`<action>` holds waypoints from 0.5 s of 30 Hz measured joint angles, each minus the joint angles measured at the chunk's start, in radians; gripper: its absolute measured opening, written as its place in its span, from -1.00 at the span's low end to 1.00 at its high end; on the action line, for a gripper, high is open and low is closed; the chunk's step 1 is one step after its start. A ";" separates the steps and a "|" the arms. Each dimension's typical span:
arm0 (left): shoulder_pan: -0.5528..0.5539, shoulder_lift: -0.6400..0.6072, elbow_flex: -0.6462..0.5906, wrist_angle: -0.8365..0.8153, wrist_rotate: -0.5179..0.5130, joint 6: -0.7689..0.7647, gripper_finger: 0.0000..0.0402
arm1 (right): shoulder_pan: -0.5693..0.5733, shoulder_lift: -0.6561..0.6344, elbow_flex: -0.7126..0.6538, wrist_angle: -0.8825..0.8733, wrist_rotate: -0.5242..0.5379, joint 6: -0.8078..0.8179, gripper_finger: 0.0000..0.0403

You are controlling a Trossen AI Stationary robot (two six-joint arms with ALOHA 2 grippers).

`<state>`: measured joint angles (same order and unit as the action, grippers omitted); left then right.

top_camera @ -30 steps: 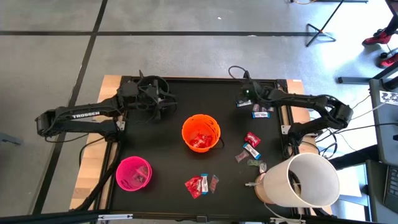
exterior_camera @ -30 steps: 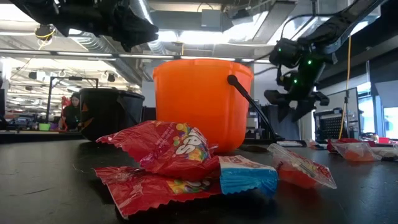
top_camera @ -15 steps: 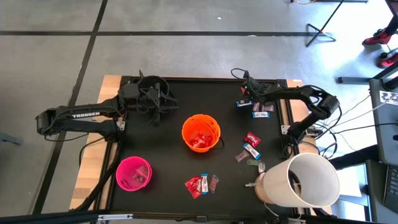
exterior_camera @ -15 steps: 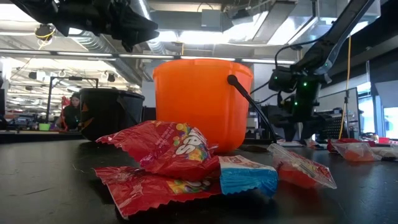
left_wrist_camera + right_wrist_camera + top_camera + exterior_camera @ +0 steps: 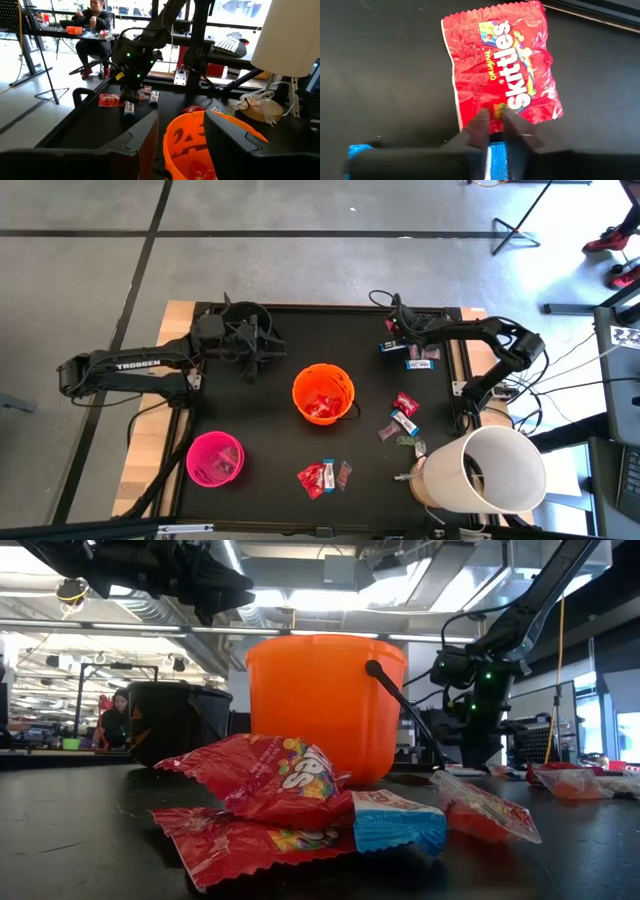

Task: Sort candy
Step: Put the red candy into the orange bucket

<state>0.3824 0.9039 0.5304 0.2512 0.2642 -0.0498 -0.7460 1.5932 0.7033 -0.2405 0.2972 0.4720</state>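
My right gripper (image 5: 397,338) is down at the table's far right, shut on a red candy packet (image 5: 502,70) that lies flat on the black mat. Blue-and-white bars (image 5: 129,107) lie beside it. My left gripper (image 5: 180,131) is open and empty. It hangs above the mat by the black bucket (image 5: 243,317) and faces the orange bucket (image 5: 323,393), which holds red packets. More candy lies at the near middle (image 5: 324,476) and the right (image 5: 403,420). A pink bucket (image 5: 214,458) stands near left. My right gripper pinches the red packet at the middle of one short edge (image 5: 496,114) between its two fingertips (image 5: 480,122). The fingers come from above, pointing down. The packet lies flat on the mat. A blue-and-white bar (image 5: 497,152) shows in the gap behind the fingertips; whether they touch it I cannot tell.
A lamp with a large white shade stands at the near right corner. The mat between the orange bucket and the far edge is bare. A person sits beyond the table in the left wrist view (image 5: 95,25).
My right gripper has gone down onto the candy at the table's far right, and its arm has folded in closer. The left arm has kept still.
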 joint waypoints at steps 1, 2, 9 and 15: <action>0.000 0.000 0.000 -0.004 0.000 -0.001 -0.26 | 0.000 0.000 0.000 0.009 -0.005 -0.009 -0.90; -0.001 0.000 0.000 -0.008 0.000 -0.002 -0.26 | 0.003 0.000 0.000 0.018 -0.007 -0.016 -0.95; -0.013 0.000 0.000 -0.019 -0.006 -0.001 -0.26 | 0.056 -0.016 0.014 0.085 0.007 -0.053 -0.98; -0.013 0.000 0.000 -0.019 -0.011 -0.001 -0.26 | 0.109 -0.018 0.078 0.084 0.025 -0.087 -0.99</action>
<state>0.3695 0.9039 0.5304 0.2317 0.2527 -0.0512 -0.6370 1.5749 0.7814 -0.1566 0.3225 0.3855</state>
